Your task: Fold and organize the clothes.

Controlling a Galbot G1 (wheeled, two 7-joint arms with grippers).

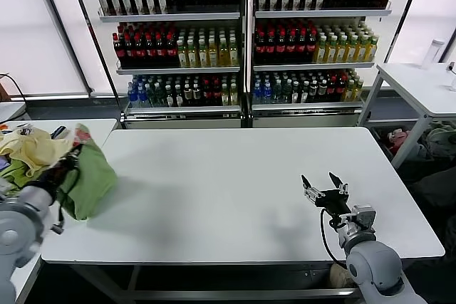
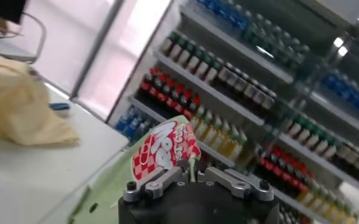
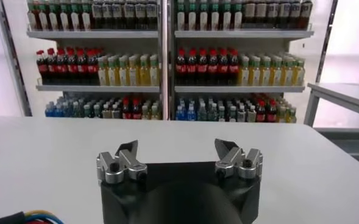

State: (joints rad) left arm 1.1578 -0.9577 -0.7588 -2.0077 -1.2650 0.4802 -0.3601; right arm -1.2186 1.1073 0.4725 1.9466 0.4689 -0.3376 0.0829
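I have the left gripper (image 1: 71, 159) clamped tight on the polo shirt (image 1: 89, 176) at the left edge of the head frame. The bunched green cloth hangs from the jaws over the near-left corner of the white table (image 1: 235, 183), so it looks mid-carry from the side heap toward the open tabletop. In the left wrist view the shirt's red-and-white patch (image 2: 165, 149) sits pinched just above the closed fingers, which tells me I hold it near the print rather than at a hem. A pale yellow garment (image 1: 32, 149) lies on the side table (image 1: 100, 129) behind, well left. The right gripper (image 1: 324, 189) waits at lower right, jaws spread wide and empty above the tabletop, I judge ready to take a corner.
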